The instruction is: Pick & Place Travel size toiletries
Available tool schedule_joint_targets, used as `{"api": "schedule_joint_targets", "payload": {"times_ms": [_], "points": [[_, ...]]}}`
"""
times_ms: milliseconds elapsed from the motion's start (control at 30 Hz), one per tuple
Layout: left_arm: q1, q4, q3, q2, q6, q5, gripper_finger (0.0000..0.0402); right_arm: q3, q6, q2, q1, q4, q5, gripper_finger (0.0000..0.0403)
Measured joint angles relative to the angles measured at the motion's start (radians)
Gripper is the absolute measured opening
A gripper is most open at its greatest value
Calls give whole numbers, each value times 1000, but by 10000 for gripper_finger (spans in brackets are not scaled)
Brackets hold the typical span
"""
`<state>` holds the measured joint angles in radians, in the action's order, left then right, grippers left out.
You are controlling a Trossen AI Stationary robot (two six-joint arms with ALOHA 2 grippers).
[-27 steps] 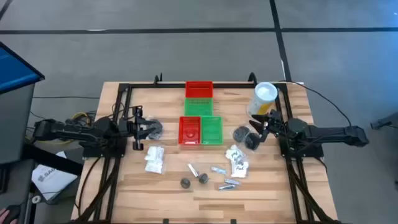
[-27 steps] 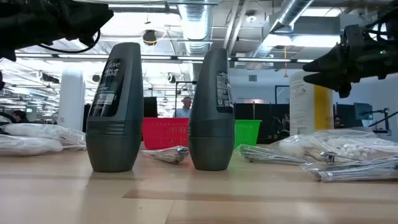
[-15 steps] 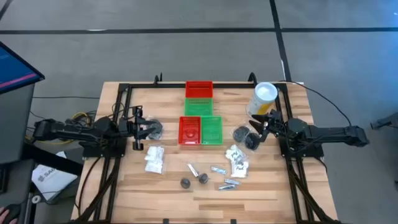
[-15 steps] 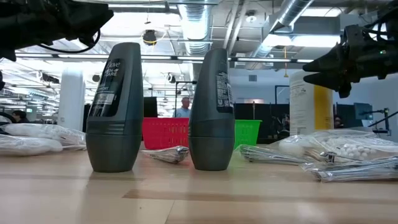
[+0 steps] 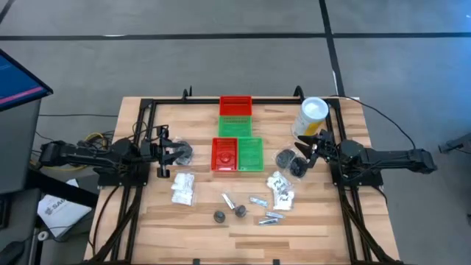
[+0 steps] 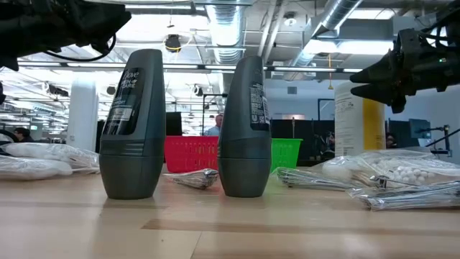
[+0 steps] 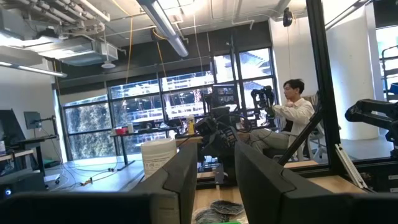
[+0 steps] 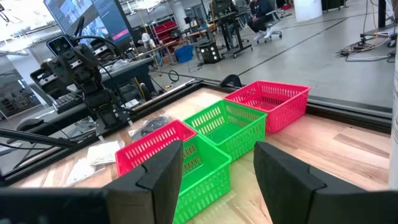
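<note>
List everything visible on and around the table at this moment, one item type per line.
Baskets: four, two red and two green, table centre and far edge.
Roll-on bottles: two, dark grey, upright near the front edge.
Sachets: several, white, front left and front right.
Tubes: a few, silvery, front centre-right.
Round tins: dark, one by the left gripper, two by the right.
Canister: one, yellow with white lid, far right.
People: several, in the room behind.
Left gripper: open, left side.
Right gripper: open, right side.

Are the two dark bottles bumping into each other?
Apart. The low view shows the left bottle and the right bottle standing upright side by side, with a red basket visible through the clear gap between them.
</note>
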<state>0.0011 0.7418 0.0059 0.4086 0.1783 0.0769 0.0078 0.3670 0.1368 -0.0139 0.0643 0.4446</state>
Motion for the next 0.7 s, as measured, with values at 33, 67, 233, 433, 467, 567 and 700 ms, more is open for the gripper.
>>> {"api": "schedule_joint_targets", "payload": {"times_ms": [33, 67, 233, 433, 467, 567, 700], "points": [[0, 0, 0, 0, 0, 0, 99, 0, 0, 0, 0, 0, 0, 186], [0, 0, 0, 0, 0, 0, 99, 0, 0, 0, 0, 0, 0, 186], [0, 0, 0, 0, 0, 0, 99, 0, 0, 0, 0, 0, 0, 186], [0, 0, 0, 0, 0, 0, 99, 0, 0, 0, 0, 0, 0, 186], [0, 0, 0, 0, 0, 0, 99, 0, 0, 0, 0, 0, 0, 186], [0, 0, 0, 0, 0, 0, 99, 0, 0, 0, 0, 0, 0, 186], [0, 0, 0, 0, 0, 0, 99, 0, 0, 0, -9, 0, 1, 186]]}}
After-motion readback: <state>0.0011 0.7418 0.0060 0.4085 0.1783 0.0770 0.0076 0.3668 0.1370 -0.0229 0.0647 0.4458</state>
